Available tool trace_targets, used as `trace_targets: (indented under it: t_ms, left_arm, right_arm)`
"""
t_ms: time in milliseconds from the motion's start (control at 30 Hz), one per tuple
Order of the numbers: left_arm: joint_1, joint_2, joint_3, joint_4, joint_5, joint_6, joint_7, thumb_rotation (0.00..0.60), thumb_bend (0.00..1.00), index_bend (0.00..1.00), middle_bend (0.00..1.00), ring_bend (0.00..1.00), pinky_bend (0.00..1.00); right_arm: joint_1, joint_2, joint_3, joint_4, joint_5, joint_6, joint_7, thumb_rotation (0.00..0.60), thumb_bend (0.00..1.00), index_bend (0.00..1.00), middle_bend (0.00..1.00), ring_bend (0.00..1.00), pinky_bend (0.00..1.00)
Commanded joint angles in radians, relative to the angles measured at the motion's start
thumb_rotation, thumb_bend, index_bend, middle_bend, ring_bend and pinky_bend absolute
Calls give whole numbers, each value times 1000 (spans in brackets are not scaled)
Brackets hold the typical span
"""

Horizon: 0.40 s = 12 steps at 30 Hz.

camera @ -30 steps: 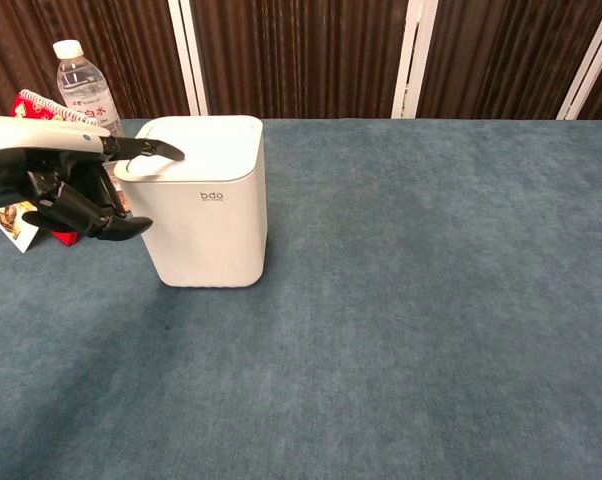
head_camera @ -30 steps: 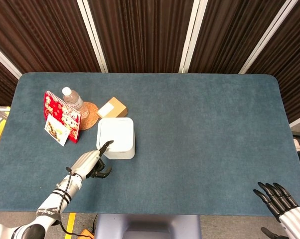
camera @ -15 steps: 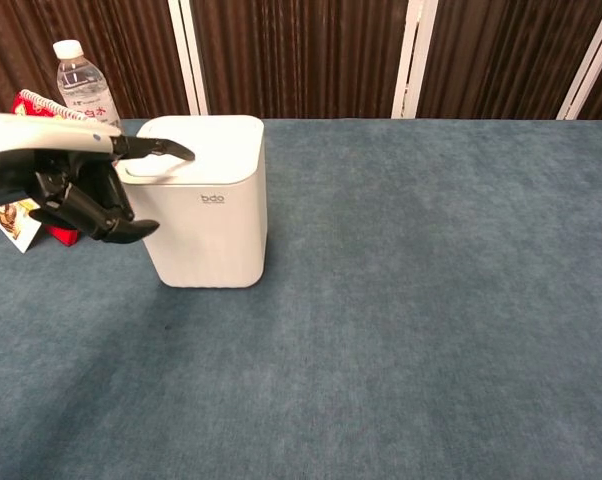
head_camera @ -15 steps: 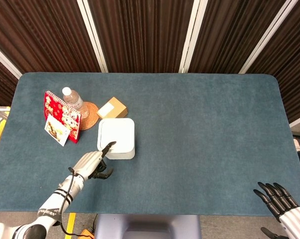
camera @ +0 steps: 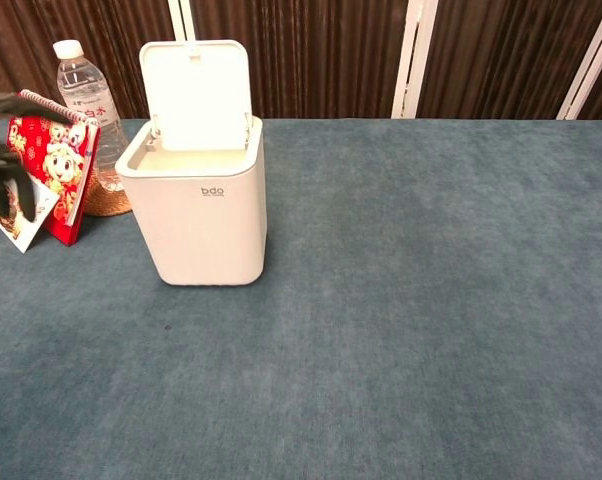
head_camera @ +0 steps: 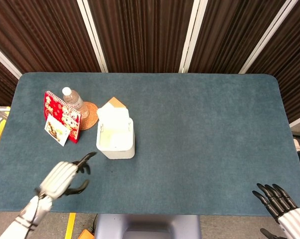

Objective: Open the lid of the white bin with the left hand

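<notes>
The white bin (camera: 203,215) stands on the blue table (head_camera: 205,129) toward its left side, its lid (camera: 197,95) tipped up and standing open at the back. The left hand (head_camera: 60,178) hovers near the table's front edge, apart from the bin, fingers spread and holding nothing. The right hand (head_camera: 279,201) sits at the front right corner, fingers apart. A water bottle (head_camera: 75,102) stands left of the bin

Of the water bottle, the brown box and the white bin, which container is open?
The white plastic bin: its lid stands upright, unlike the capped bottle and closed box.
</notes>
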State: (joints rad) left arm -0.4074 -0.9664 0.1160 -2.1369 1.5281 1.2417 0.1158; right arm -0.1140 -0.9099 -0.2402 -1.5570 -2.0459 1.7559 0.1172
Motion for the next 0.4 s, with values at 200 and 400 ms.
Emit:
trace_targets:
  t_ms: [200, 400]
  left_arm:
    - [371, -102, 156, 395, 238, 380, 30, 600, 422, 0, 0, 0, 35]
    - [378, -132, 126, 407, 223, 358, 50, 600, 421, 0, 0, 0, 22]
  right_arm:
    - [4, -9, 1, -15, 2, -26, -29, 600, 241, 0, 0, 0, 0]
    - [7, -12, -5, -18, -9, -44, -50, 600, 241, 0, 0, 0, 0]
